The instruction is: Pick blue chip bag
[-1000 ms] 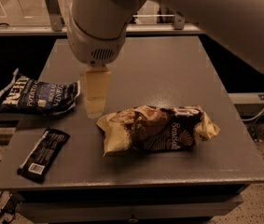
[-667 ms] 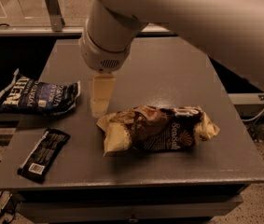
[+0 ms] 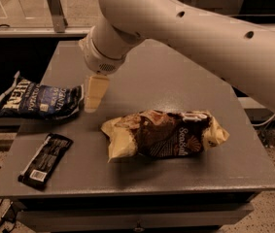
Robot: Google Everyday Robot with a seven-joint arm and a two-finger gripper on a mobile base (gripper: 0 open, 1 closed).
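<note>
The blue chip bag (image 3: pixel 37 101) is dark navy with white lettering. It lies flat at the table's left edge, with its left end hanging over the edge. My gripper (image 3: pixel 95 93) hangs from the cream arm just off the bag's right end, a little above the tabletop. It holds nothing that I can see. The arm's wrist (image 3: pixel 103 57) sits directly above the gripper.
A larger brown-and-cream Sea Salt bag (image 3: pixel 166 134) lies in the middle of the grey table (image 3: pixel 176 81). A small flat black wrapper (image 3: pixel 45 160) lies near the front left corner. The arm's long link (image 3: pixel 200 33) crosses the upper right.
The arm's upper link has swung and now fills less of the top right. The gripper has stayed close to the blue bag's right end, shifting lower. The bags have not moved.
</note>
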